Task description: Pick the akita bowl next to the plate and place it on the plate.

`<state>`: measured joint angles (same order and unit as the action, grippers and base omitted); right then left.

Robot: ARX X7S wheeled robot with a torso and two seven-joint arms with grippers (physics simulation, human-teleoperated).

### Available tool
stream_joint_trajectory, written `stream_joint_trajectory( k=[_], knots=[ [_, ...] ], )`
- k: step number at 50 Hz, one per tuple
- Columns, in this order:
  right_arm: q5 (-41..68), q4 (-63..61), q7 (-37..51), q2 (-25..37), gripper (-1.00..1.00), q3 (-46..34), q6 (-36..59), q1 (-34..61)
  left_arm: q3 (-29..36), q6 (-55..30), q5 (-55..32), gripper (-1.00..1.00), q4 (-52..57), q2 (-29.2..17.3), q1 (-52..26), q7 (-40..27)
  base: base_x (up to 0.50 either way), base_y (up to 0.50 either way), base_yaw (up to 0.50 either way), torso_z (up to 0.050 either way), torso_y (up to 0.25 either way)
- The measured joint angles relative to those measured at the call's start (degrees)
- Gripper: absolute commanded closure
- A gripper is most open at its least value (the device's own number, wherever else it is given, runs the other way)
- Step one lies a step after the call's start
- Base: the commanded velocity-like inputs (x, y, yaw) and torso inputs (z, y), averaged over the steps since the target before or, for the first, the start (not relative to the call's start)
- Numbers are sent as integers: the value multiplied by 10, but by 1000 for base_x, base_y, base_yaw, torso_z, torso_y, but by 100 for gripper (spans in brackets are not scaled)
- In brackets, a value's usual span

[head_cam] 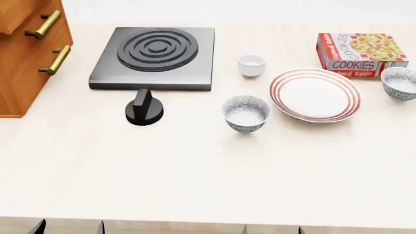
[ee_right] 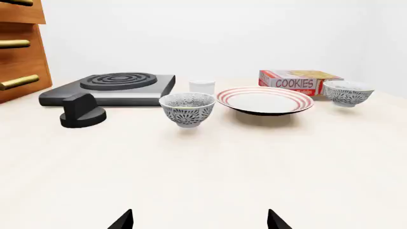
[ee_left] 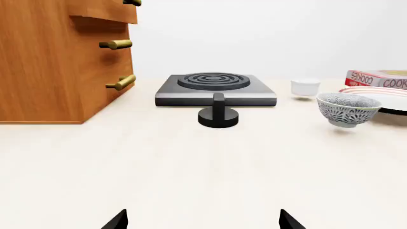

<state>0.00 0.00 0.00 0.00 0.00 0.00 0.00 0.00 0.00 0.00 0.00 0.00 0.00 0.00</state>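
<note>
Akita bowl [head_cam: 246, 113] stands upright on the tabletop [head_cam: 208, 175], just beside the plate's near-left rim but apart from it; nothing holds it.

Largest to smallest:

- Wooden drawer cabinet [head_cam: 26, 53] occupies the far-left corner, brass handles facing the work area.
- Single-ring hob [head_cam: 155, 57] sits beside it, its detached black knob [head_cam: 143, 109] lying in front.
- Plate [head_cam: 314, 94], white with red rings, lies bare, so it is free to receive the bowl.
- Cookies box [head_cam: 359, 53] is behind the plate.
- A second speckled bowl [head_cam: 399, 83] stands at the plate's far-right side, also close to it. In my judgement the target is the nearer one, though either could answer the wording.
- Small white cup [head_cam: 252, 65] stands between hob and plate.

Left tool [ee_left: 203, 222] and right tool [ee_right: 199, 220] show only fingertips, spread wide with nothing between them, well short of the crockery. Judgement: pick not yet begun; the right tool faces the bowl more squarely.
</note>
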Motion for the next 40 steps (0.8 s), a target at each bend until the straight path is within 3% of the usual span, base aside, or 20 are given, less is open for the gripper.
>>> stream_joint_trajectory(
  k=[40],
  knots=[
    [27,-5,49,43,-100,-55,6,0,46,-12,-63,-100,15,-43,3,-29,0,0,0,0,0]
  ],
)
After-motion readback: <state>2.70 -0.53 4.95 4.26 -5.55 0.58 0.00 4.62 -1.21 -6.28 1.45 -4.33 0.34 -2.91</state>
